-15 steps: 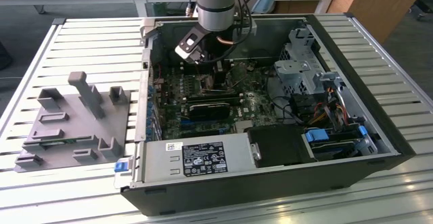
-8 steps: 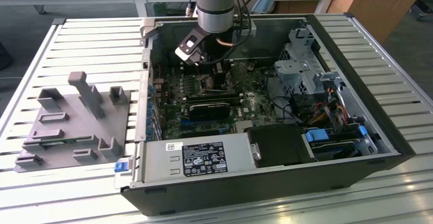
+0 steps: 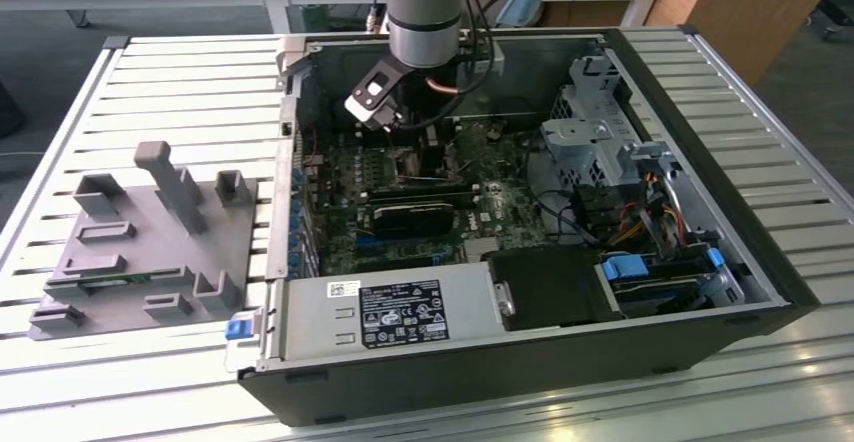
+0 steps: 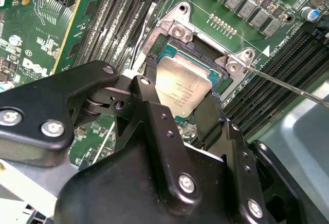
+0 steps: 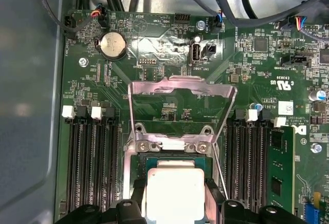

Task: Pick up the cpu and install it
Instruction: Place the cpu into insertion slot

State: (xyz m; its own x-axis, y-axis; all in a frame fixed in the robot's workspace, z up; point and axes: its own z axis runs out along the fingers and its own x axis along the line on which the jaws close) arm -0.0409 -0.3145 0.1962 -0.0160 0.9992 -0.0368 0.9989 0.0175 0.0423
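The cpu (image 4: 182,88), a flat square chip with a silver top, sits between my two black fingers (image 4: 151,106) directly over the open socket (image 4: 177,29) on the green motherboard. In the first wrist view the cpu (image 5: 175,193) lies just below the raised metal load plate (image 5: 181,88). My gripper (image 4: 180,100) is shut on the chip's two opposite edges. Whether the chip rests in the socket or hovers just above it I cannot tell. In the exterior view the gripper (image 3: 400,127) reaches down into the open computer case (image 3: 747,262).
The thin socket lever (image 4: 288,82) sticks out beside the socket. Memory slots (image 5: 92,167) flank it, with a green memory stick (image 5: 280,178). A black rectangular block (image 3: 416,214), power supply (image 3: 387,312) and drive cage (image 3: 601,132) crowd the case. A grey fixture tray (image 3: 147,242) lies at the exterior view's left.
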